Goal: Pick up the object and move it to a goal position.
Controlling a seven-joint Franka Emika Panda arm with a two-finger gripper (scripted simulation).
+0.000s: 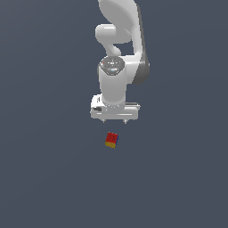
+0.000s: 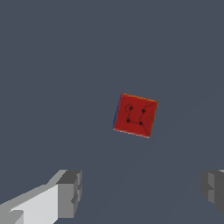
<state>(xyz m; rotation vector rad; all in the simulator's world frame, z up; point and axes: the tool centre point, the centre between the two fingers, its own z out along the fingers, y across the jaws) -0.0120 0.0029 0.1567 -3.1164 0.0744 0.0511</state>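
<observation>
1. Red on top with a yellow-orange band below, the object (image 1: 111, 140) is a tiny boxy block sitting on the dark slate-grey surface (image 1: 44, 178), turned a little askew to the picture edges.
2. In the exterior view the block lies just below the white gripper (image 1: 115, 121), near it but clearly apart, with bare surface showing between the two.
3. The gripper hangs from the white arm (image 1: 118, 53), which comes down from the top of the exterior view; its broad palm bar is level and two short fingertips poke out beneath it.
4. The jaws are released: in the wrist view the two grey finger pads (image 2: 70, 194) stand wide apart, one at each side, with nothing between them.
5. In the wrist view the block's red top face (image 2: 135, 115) shows thin dark markings, and a thin blue edge runs along one side.
6. The block is outside the span of the fingers in the wrist view, untouched by either pad.
7. The surface around the block is plain and evenly coloured.
</observation>
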